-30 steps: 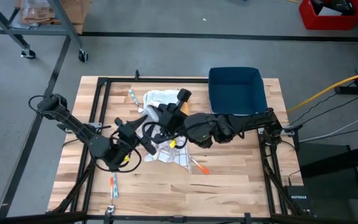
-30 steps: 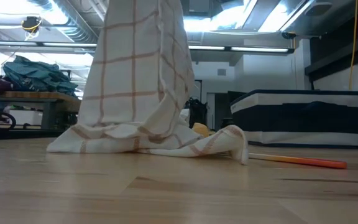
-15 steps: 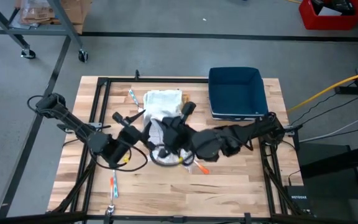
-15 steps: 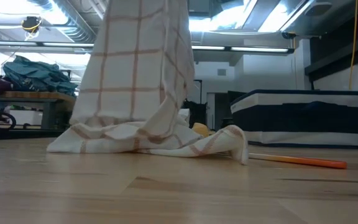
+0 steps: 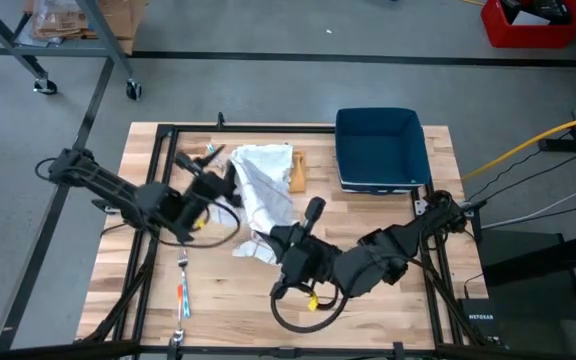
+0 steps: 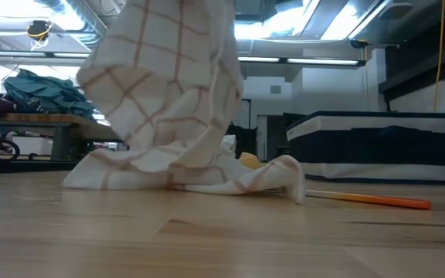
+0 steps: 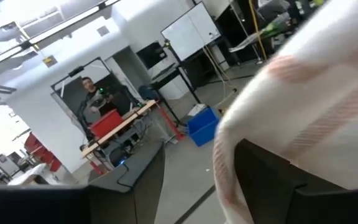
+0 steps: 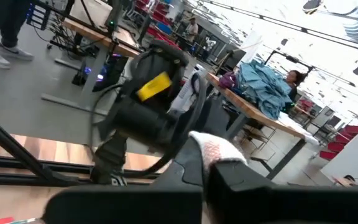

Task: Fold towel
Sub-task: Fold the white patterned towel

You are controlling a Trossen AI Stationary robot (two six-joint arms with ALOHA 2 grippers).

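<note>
The white towel [image 5: 263, 190] with thin red checks is between my two grippers. In the low view part of the towel [image 6: 168, 93] hangs raised, while its lower folds [image 6: 207, 179] lie bunched on the wooden table. My left gripper [image 5: 223, 182] is at the towel's left edge, toward the far side. My right gripper [image 5: 280, 242] is at the towel's near end, shut on it. In the left wrist view the towel [image 7: 316, 81] fills the right side. My left gripper sits against the towel at its left edge, coming level from the table's left. The cloth [image 7: 272, 118] lies behind the right-hand finger, and both dark fingers show. The cloth there is lifted off the table. My right gripper pinches a small bunch of the towel's near end [image 8: 219, 148] between its two shut fingers, reaching in level from the table's right and near side. That end is lifted, and the cloth slopes down from it.
A dark blue bin [image 5: 380, 147] stands at the far right. An orange pen [image 6: 369, 200] lies right of the towel, a fork lies near the left front, and a small wooden piece [image 5: 296, 172] sits beside the towel. A person [image 7: 95, 93] stands beyond the table.
My right gripper has carried its end of the towel toward the near edge. My left gripper has gone toward the far edge, risen a little and rolled. The towel is between them, and its raised part now slants with a corner tipped to the left.
</note>
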